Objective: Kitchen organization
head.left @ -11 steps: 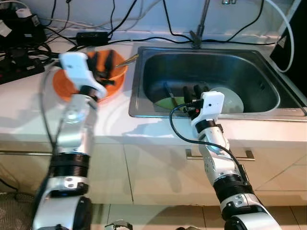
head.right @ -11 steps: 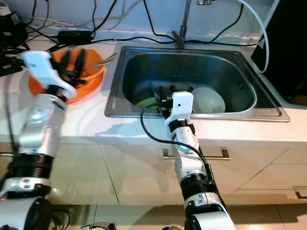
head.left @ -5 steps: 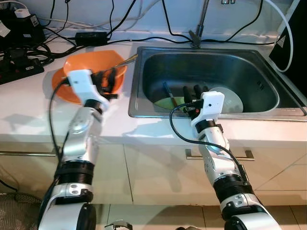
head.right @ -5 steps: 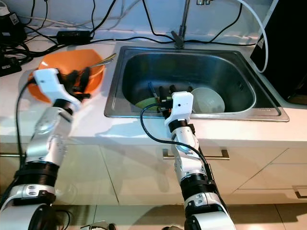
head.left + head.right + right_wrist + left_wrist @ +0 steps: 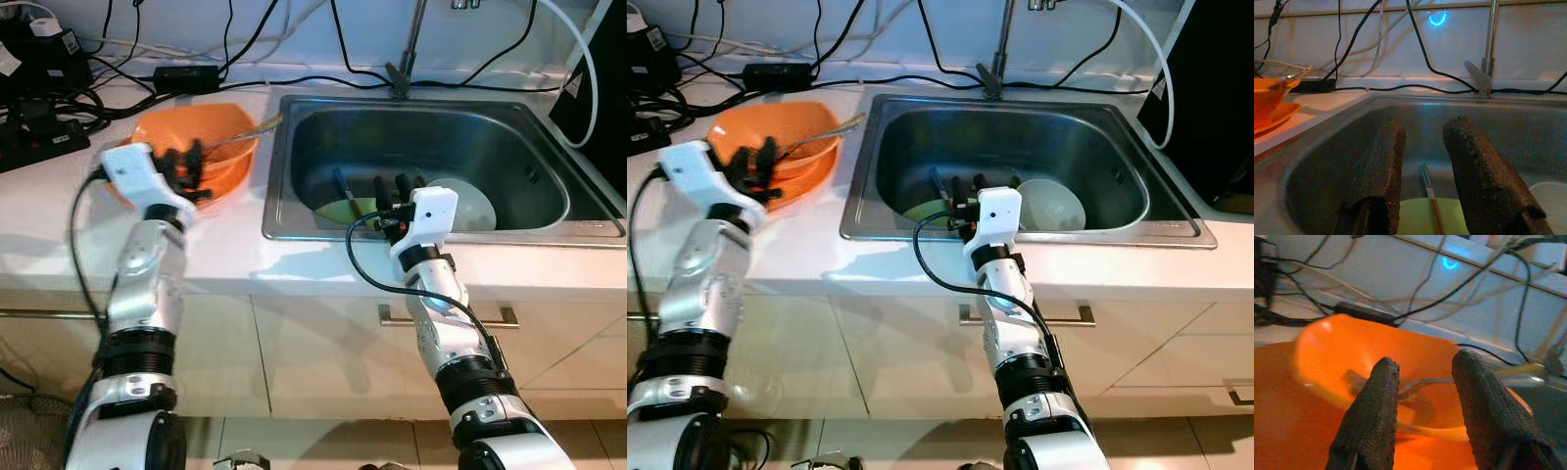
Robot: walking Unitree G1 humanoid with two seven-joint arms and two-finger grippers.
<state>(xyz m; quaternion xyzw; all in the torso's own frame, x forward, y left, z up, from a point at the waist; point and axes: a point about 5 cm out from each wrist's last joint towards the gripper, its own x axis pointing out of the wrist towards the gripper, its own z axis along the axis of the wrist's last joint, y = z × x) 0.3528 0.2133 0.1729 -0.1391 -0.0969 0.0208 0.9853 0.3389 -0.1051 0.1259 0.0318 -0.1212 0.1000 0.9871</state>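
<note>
An orange bowl [image 5: 217, 137] sits on an orange plate [image 5: 1283, 396] on the white counter left of the sink [image 5: 470, 137]. A metal utensil [image 5: 251, 128] lies in the bowl, its handle sticking out toward the sink. My left gripper [image 5: 184, 162] is open at the bowl's near-left rim, with the bowl and the utensil [image 5: 1420, 384] just beyond its fingers. My right gripper [image 5: 391, 184] is open over the sink's front edge with nothing in it. In the sink lie a green plate [image 5: 343, 209] with chopsticks [image 5: 1431, 205] across it, and a white bowl [image 5: 477, 201].
Power strips and tangled cables [image 5: 44, 117] crowd the back left of the counter, and a black adapter [image 5: 191, 70] lies behind the bowl. The faucet [image 5: 407, 59] rises at the sink's back rim. A dark appliance [image 5: 600, 88] stands at the far right. Cabinet fronts with a handle [image 5: 451, 315] lie below.
My left gripper came down from above the orange bowl and drew back to its near-left rim. The right arm has stayed still.
</note>
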